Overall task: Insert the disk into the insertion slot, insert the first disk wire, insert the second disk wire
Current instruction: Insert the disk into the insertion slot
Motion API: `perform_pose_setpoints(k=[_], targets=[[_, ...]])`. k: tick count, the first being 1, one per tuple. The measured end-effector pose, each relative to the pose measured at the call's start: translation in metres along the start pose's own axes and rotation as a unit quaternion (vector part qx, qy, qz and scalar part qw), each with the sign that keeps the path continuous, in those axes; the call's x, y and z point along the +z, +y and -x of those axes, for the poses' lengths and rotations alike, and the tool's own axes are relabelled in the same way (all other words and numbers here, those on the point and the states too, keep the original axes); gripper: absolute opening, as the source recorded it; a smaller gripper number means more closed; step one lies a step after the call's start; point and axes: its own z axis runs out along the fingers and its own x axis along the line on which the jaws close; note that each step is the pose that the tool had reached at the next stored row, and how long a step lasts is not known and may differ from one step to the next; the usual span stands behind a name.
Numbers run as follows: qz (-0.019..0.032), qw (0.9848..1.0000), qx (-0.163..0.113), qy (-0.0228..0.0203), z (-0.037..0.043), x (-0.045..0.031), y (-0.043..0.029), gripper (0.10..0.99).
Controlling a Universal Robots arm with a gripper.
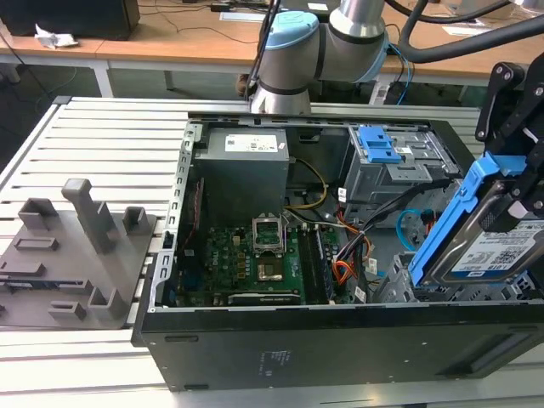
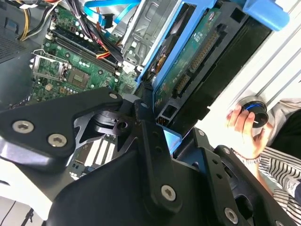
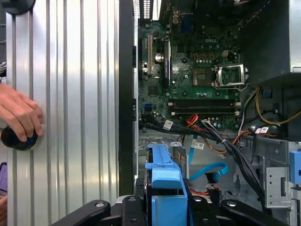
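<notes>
My gripper (image 1: 512, 183) is shut on the disk (image 1: 497, 242), a silver drive in a bright blue caddy. It holds the disk tilted on edge above the case's near right corner. The insertion slot (image 1: 396, 285), a low perforated metal bay, lies just below the disk and to the exterior view's left of it. In the second wrist view the disk (image 2: 193, 61) shows its green underside between the black fingers (image 2: 143, 113). The second disk wire (image 1: 411, 223), a light-blue flat cable (image 3: 207, 169), loops loose beside the bay. Black and orange wires (image 3: 221, 141) run nearby; I cannot tell which is the first disk wire.
The open computer case (image 1: 340, 340) lies on a slatted aluminium table (image 1: 102, 144). A taller grey cage with a blue latch (image 1: 377, 144) stands behind the bay. A grey fixture block (image 1: 76, 246) sits at the exterior view's left. A person's hand (image 3: 19, 113) rests on a black knob (image 3: 14, 140) beside the case.
</notes>
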Motion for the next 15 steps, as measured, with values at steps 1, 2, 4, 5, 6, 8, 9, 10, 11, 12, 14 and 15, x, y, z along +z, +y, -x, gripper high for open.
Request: perform_pose_setpoints(k=[1, 2, 4, 5, 6, 8, 9, 10, 11, 12, 14, 15], targets=[[0.0000, 1.0000, 0.000, 0.0000, 0.0000, 0.0012, -0.0001, 0.365], [0.0000, 1.0000, 0.000, 0.0000, 0.0000, 0.0019, -0.0014, 0.365], [0.0000, 1.0000, 0.000, -0.0001, 0.0012, 0.0028, -0.0072, 0.365], [0.0000, 1.0000, 0.000, 0.0000, 0.0018, 0.0030, -0.0080, 0.365], [0.0000, 1.0000, 0.000, 0.0000, 0.0025, 0.0032, -0.0081, 0.365], [0.0000, 1.0000, 0.000, -0.0001, 0.0058, 0.0036, -0.0082, 0.365], [0.0000, 1.0000, 0.000, 0.0001, 0.0090, 0.0036, -0.0082, 0.365], [0.0000, 1.0000, 0.000, 0.0000, 0.0136, 0.0038, -0.0082, 0.365], [0.0000, 1.0000, 0.000, 0.0000, 0.0155, 0.0040, -0.0082, 0.365], [0.0000, 1.0000, 0.000, 0.0000, 0.0176, 0.0044, -0.0081, 0.365], [0.0000, 1.0000, 0.000, 0.0001, 0.0218, 0.0056, -0.0081, 0.365], [0.0000, 1.0000, 0.000, 0.0000, 0.0229, 0.0062, -0.0081, 0.365]])
